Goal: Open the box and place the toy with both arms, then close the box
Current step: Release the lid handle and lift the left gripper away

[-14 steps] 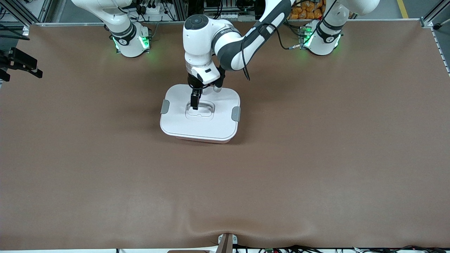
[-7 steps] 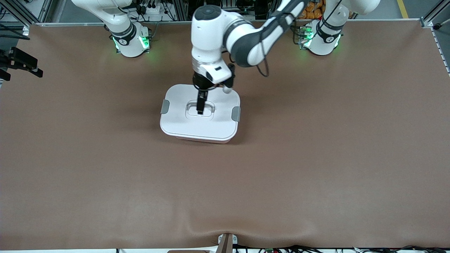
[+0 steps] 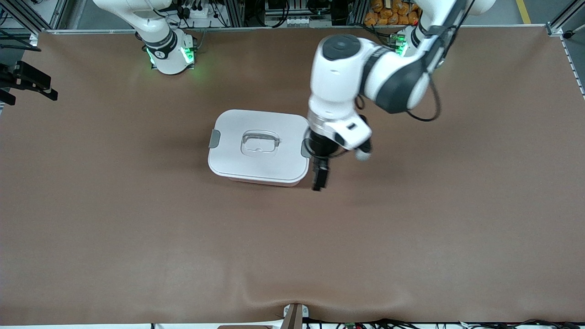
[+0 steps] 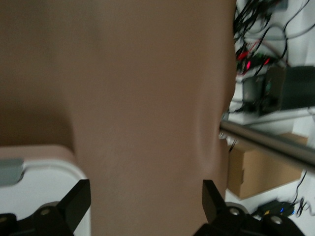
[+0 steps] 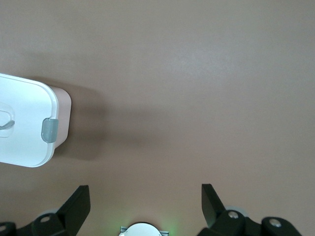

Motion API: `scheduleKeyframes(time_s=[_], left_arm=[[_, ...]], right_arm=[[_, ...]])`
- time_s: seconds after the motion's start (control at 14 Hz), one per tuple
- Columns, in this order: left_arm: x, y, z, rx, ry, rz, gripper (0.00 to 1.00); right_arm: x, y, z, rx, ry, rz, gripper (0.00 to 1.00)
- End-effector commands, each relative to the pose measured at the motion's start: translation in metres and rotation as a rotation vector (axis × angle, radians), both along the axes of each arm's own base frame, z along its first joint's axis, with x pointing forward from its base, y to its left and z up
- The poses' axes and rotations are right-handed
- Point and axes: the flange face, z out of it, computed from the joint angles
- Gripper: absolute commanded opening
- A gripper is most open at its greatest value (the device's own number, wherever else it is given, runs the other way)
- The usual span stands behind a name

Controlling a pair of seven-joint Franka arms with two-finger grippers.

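Observation:
The box (image 3: pixel 259 146) stands closed on the brown table, its white lid on, with a clear recessed handle (image 3: pixel 260 143) and grey clips (image 3: pixel 214 138) at both ends. My left gripper (image 3: pixel 318 180) is open and empty, high over the table just beside the box's end toward the left arm. The left wrist view shows its gripper (image 4: pixel 145 191) with fingers wide apart, and the lid's corner (image 4: pixel 44 196). My right gripper (image 5: pixel 145 194) is open and empty, high up, with the box (image 5: pixel 24 128) off to one side below. The toy is out of view.
The brown mat (image 3: pixel 411 228) covers the whole table and has a small ridge at the edge nearest the front camera (image 3: pixel 292 301). In the front view, my right gripper's black fingers show at the table's edge toward the right arm's end. A metal rail (image 4: pixel 275 145) and cables lie off the table.
My left gripper has left the lid's handle and swung off the box toward the left arm's end, now high beside the box. The box has not moved.

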Motion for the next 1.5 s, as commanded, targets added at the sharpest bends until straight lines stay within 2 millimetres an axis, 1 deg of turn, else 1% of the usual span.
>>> scheduleKeyframes(time_s=[0.0, 0.07, 0.14, 0.21, 0.36, 0.5, 0.57, 0.71, 0.79, 0.86, 1.0, 1.07, 1.21, 1.29, 1.43], left_arm=[[0.006, 0.04, 0.014, 0.031, 0.029, 0.001, 1.0], [0.013, 0.056, 0.022, 0.039, 0.023, -0.013, 1.0], [0.023, 0.078, 0.029, 0.027, 0.025, -0.001, 1.0], [0.027, 0.09, 0.037, 0.019, 0.03, -0.025, 1.0], [0.03, 0.111, 0.045, 0.037, 0.052, -0.08, 1.0], [0.036, 0.146, 0.062, 0.061, 0.058, -0.122, 1.0], [0.035, 0.162, 0.068, 0.067, 0.074, -0.161, 1.0], [0.034, 0.205, 0.089, 0.075, 0.09, -0.25, 1.0], [0.03, 0.227, 0.104, 0.076, 0.094, -0.288, 1.0], [0.025, 0.245, 0.111, 0.078, 0.114, -0.338, 1.0], [0.007, 0.266, 0.121, 0.109, 0.12, -0.476, 1.0], [0.003, 0.276, 0.125, 0.131, 0.114, -0.533, 1.0], [-0.005, 0.279, 0.129, 0.161, 0.141, -0.634, 1.0], [-0.01, 0.281, 0.135, 0.183, 0.143, -0.701, 1.0], [-0.013, 0.295, 0.134, 0.215, 0.165, -0.829, 1.0]], right_arm=[[0.0, -0.002, 0.004, 0.006, 0.002, -0.009, 1.0], [0.0, -0.002, 0.004, 0.006, 0.002, -0.009, 1.0], [0.0, -0.002, 0.004, 0.006, 0.002, -0.009, 1.0], [0.0, -0.001, 0.005, 0.006, 0.0, -0.007, 1.0], [-0.001, -0.003, 0.005, 0.004, 0.0, -0.01, 1.0], [-0.001, -0.003, 0.004, -0.002, 0.007, -0.009, 1.0], [-0.001, -0.005, 0.004, -0.002, 0.009, -0.025, 1.0], [-0.002, -0.001, 0.004, -0.005, 0.016, -0.053, 1.0], [-0.002, -0.001, 0.004, -0.005, 0.016, -0.054, 1.0], [-0.002, -0.002, 0.004, -0.005, 0.015, -0.057, 1.0], [-0.002, -0.003, 0.004, -0.005, 0.015, -0.058, 1.0], [-0.002, -0.002, 0.003, -0.005, 0.016, -0.055, 1.0], [-0.002, -0.002, 0.003, -0.005, 0.016, -0.057, 1.0], [-0.002, -0.001, 0.004, -0.005, 0.015, -0.054, 1.0], [-0.001, 0.003, 0.004, -0.005, 0.013, -0.048, 1.0]])
